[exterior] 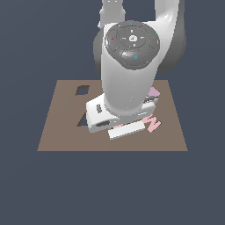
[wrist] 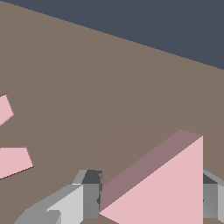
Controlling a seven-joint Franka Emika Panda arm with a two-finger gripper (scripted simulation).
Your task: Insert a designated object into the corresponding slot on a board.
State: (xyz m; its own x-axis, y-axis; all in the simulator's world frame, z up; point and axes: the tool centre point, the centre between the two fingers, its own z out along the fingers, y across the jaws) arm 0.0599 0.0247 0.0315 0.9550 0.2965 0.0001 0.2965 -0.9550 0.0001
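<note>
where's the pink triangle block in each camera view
Exterior view: only a small sliver visible below the gripper hand; the arm and gripper hide the rest.
Wrist view: pink triangle block fills the lower foreground between the gripper fingers.
Shared landmark: the brown board.

pink w-shaped piece (exterior: 153, 124) and pale pink pentagon (exterior: 154, 92) lie well apart.

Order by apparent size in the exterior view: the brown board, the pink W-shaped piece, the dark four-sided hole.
1. brown board
2. pink W-shaped piece
3. dark four-sided hole, close to the W piece in size, so these two are unsure.
</note>
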